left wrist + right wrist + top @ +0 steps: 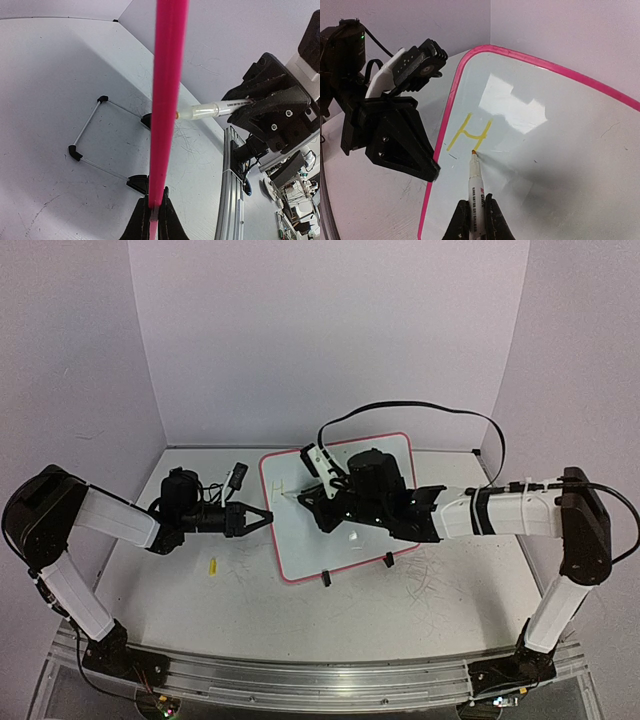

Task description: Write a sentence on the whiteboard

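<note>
Lavender walls all round, and a scratched-up white tabletop (450,610) with the whiteboard (330,540) sitting mid-table, tipped up on its two black clip feet (326,578). The left gripper (268,516) is pinched tight on the board's pink left rim, fingers (142,220) closed right onto the edge. The right gripper (475,215) is clamped on a marker (476,185), whose tip touches the board just under a yellow H (469,134), the only bit of the sentence on there. A little yellow bit (212,566) lies on the table near the left arm.
</note>
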